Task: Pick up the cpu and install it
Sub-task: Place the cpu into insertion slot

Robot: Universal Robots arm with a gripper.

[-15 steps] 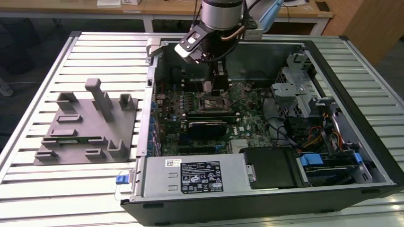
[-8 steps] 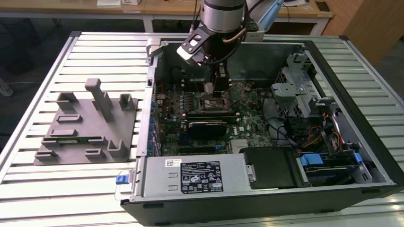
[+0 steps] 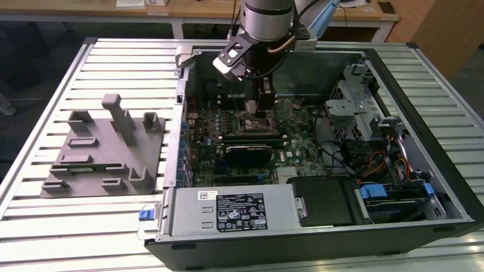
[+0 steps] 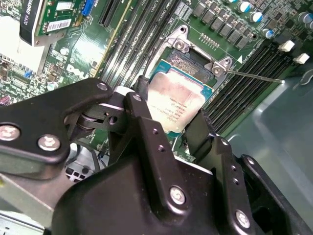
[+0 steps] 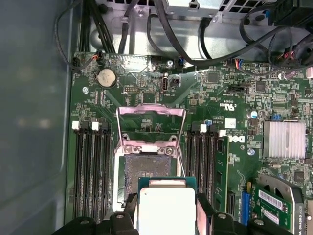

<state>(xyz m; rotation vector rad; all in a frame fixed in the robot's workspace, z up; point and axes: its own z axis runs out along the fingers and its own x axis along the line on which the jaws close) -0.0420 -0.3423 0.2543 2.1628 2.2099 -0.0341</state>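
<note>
Fingers point(image 4: 142, 105) clenched on the cpu point(image 4: 177, 100), one on each of two opposite edges. Edge grip looks deliberate: the metal lid faces up and the fingers sit only on the sides, so the chip can go flat into a recess.

Gripper point(image 3: 261, 105) hangs inside the open PC case point(image 3: 302, 243), over the far middle of the motherboard point(image 3: 295, 153). It is well apart from the grey tray point(image 3: 106, 153) on the table point(image 3: 45, 226) at the exterior view's left.

Socket point(image 5: 146, 171) is ready: the load plate point(image 5: 151, 117) is flipped up and back, and the pin field is exposed. That explains the straight-down approach, since nothing stands over the opening.

Relative to the fingers, the cpu sits square between them. Its lid fills the gap and its green border pokes out past the fingertips on the free side. In the first wrist view the chip overlaps the socket's near edge and most of the pin field shows beyond it. In the second wrist view it sits nearly centred in the frame.

I judge it close above the socket or just entering it. Can't tell from these views whether it touches. Memory slots point(image 5: 93, 166) flank the socket on both sides, and the fingers are clear of them.
</note>
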